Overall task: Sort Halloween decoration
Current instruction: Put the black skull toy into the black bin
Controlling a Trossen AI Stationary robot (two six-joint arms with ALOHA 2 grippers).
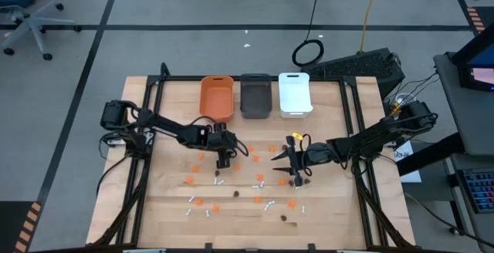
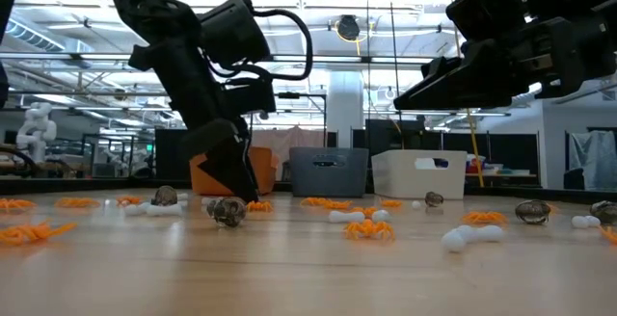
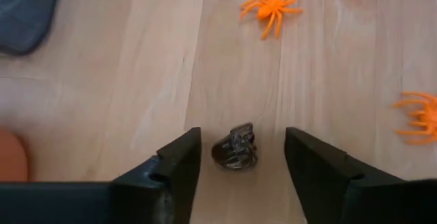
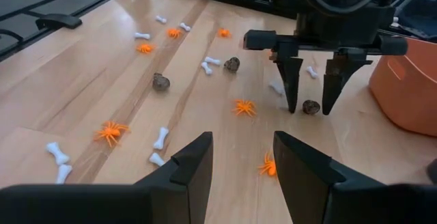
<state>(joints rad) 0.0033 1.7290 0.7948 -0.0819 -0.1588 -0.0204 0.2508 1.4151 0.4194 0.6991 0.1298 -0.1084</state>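
High view: wood table (image 1: 162, 207) with 3 bins along the far edge, orange bin (image 1: 217, 97), grey bin (image 1: 255, 96), white bin (image 1: 294, 93), and orange spiders, white bones and dark lumps scattered over the middle and near half. Left gripper (image 1: 224, 160) down at the table just in front of the orange bin; right gripper (image 1: 290, 162) near the centre, pointing toward the left one. Low view: left gripper (image 2: 234, 193) tips down at the tabletop, dark lump (image 2: 228, 211) right at them, bones and spiders lying all round; right gripper (image 2: 410, 97) hanging well above the wood. Left wrist view: fingers (image 3: 179, 161) spread apart with the lump (image 3: 235, 147) sitting between them on the wood, gaps showing on both sides, so not gripped; 3 spiders (image 3: 271, 7) farther off. Right wrist view: own fingers (image 4: 194, 159) parted with nothing between, looking across at the left gripper (image 4: 311, 104) straddling the lump (image 4: 311, 106) beside the orange bin (image 4: 410, 84).
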